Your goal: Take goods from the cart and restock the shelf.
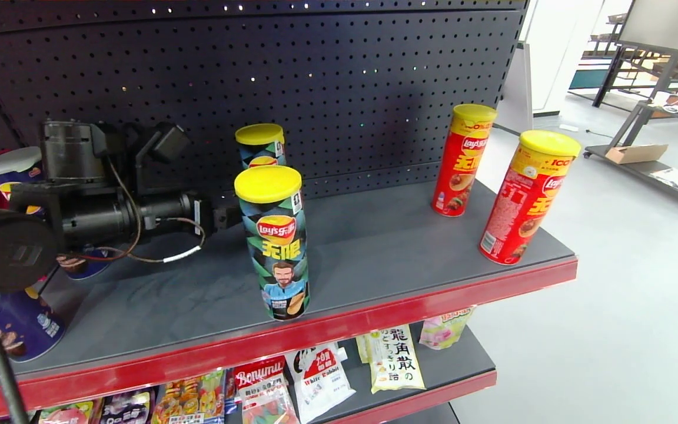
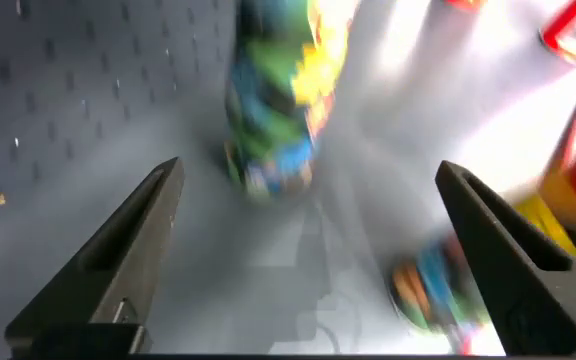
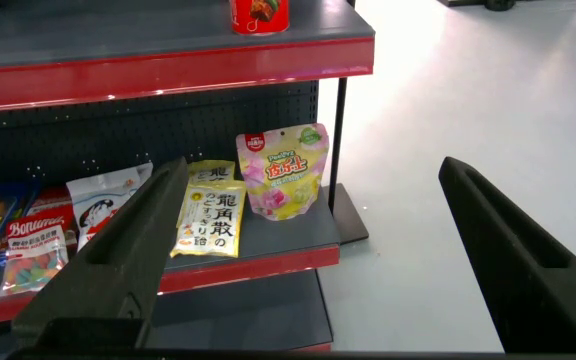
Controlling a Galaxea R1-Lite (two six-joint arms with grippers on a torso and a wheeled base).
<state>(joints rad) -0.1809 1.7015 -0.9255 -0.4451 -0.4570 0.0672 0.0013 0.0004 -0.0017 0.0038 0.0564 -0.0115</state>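
Two green-and-blue chip cans with yellow lids stand on the grey top shelf (image 1: 374, 253): one near the front edge (image 1: 273, 241), one by the pegboard (image 1: 261, 144). My left arm (image 1: 109, 212) lies over the shelf's left part, its tip just left of the front can. In the left wrist view my left gripper (image 2: 308, 250) is open and holds nothing, with a blurred green can (image 2: 273, 100) ahead of it and another (image 2: 438, 290) off to one side. My right gripper (image 3: 318, 250) is open and holds nothing, facing the lower shelf (image 3: 268, 265).
Two red chip cans (image 1: 462, 159) (image 1: 527, 197) stand at the shelf's right end. Purple cans (image 1: 15, 324) stand at its left. Snack bags (image 1: 395, 356) (image 3: 283, 170) fill the lower shelf. Open floor lies to the right, with metal racks (image 1: 657, 118) farther back.
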